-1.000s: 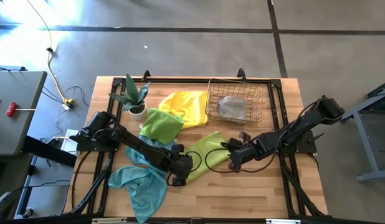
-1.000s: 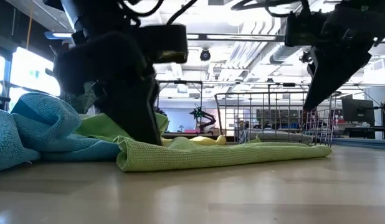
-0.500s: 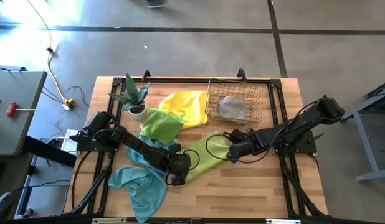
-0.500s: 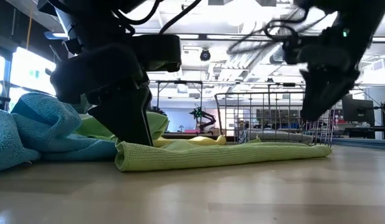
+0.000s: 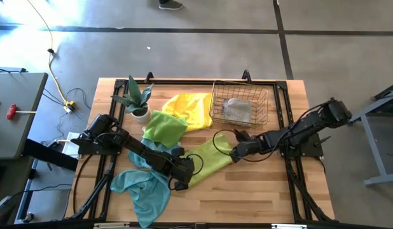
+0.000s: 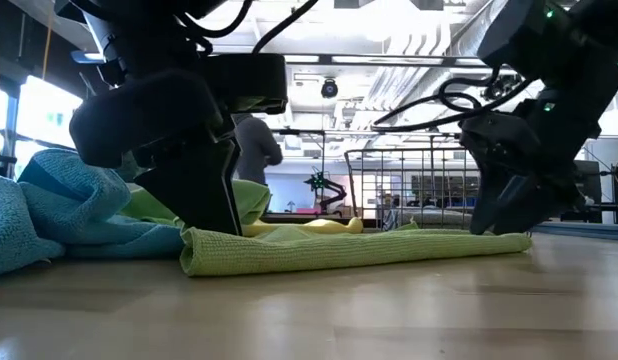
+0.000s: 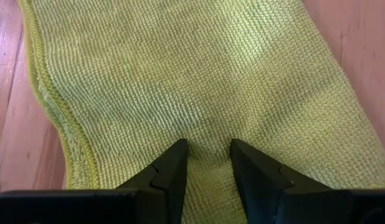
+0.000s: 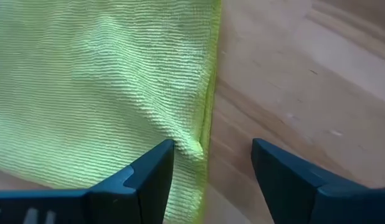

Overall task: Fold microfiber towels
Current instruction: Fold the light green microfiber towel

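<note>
Two grippers down on one lime green towel (image 5: 208, 159), lying flat and long on table (image 5: 260, 197) between them. Left gripper (image 7: 207, 152) pressed onto near-left end, fingers narrowly parted with a small pucker of cloth pinched between tips; wood showing just past towel edge. Right gripper (image 8: 208, 155) at opposite end, spread wide, straddling towel's hemmed edge: one finger over cloth, other over bare wood, nothing gripped. Teal towel (image 5: 140, 186) bunched beside and behind left gripper, hanging off table front. Second green towel (image 5: 165, 126) and yellow towel (image 5: 189, 108) piled beyond left gripper, next to potted plant (image 5: 137, 98). Grey towel (image 5: 237, 110) inside wire basket (image 5: 215, 108), just beyond right gripper. Person (image 6: 253, 150) visible far behind in low view.
</note>
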### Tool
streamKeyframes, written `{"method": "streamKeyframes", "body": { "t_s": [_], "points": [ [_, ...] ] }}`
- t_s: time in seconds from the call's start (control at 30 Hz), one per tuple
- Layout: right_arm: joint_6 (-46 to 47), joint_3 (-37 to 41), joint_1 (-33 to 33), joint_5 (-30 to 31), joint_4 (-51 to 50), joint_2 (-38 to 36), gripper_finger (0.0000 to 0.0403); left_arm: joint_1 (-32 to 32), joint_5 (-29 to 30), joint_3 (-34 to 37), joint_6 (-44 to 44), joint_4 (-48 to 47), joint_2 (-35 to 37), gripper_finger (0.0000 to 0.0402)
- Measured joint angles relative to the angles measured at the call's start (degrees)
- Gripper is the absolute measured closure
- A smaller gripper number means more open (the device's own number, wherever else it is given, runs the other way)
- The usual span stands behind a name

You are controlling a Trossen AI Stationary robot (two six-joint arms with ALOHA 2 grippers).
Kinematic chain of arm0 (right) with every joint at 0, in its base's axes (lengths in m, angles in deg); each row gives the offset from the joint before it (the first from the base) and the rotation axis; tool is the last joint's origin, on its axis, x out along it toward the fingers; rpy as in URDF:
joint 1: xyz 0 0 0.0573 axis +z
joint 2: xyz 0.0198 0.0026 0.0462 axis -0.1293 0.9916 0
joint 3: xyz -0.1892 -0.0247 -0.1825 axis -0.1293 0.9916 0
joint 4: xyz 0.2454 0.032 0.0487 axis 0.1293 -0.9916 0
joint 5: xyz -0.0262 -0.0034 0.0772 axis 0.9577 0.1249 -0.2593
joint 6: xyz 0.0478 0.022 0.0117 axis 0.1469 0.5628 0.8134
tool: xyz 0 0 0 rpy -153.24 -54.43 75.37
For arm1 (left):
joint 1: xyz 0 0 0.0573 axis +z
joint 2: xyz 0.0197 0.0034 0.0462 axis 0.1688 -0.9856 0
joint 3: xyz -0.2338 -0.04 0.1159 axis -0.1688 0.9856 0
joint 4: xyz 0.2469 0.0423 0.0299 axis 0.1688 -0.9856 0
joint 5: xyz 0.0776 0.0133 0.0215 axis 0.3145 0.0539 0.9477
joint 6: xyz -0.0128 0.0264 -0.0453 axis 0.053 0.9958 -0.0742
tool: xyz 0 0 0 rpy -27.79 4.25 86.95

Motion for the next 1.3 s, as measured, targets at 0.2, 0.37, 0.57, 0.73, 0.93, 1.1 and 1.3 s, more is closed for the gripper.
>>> {"method": "streamKeyframes", "body": {
  "t_s": [0.2, 0.37, 0.57, 0.73, 0.93, 1.1, 1.3],
  "points": [
    [-0.5, 0.7, -0.3, -2.2, 6.9, 0.2, 0.0192, 0.1, 0.5, 0.0, 0.0, 0.2, 0.0, 0.0287],
    [-1.6, 0.7, -0.3, -2.2, 8.9, 0.8, 0.0192, 0.5, 0.6, 0.1, 0.9, 0.3, 0.0, 0.0287],
    [-1.8, 0.4, -0.3, -3.5, 15.0, 6.1, 0.0205, 0.6, 1.6, 0.1, 1.0, 0.5, -0.1, 0.0287],
    [-3.4, 0.4, -0.3, -4.7, 22.7, 9.6, 0.0219, 0.6, 1.8, 0.1, 1.0, 0.5, -0.1, 0.0287],
    [-5.8, 0.5, -0.3, -5.3, 24.1, 9.9, 0.0245, 0.6, 1.9, 0.1, 1.0, 0.4, -0.1, 0.0287],
    [-8.2, 0.5, -0.3, -6.9, 22.9, 9.5, 0.0252, 0.6, 2.0, 0.1, 1.0, 0.4, -0.1, 0.0287],
    [-11.0, 0.6, -0.7, -8.2, 18.3, 6.3, 0.0236, 0.4, 1.7, 0.1, 0.9, 0.3, -0.1, 0.0287]
  ]
}}
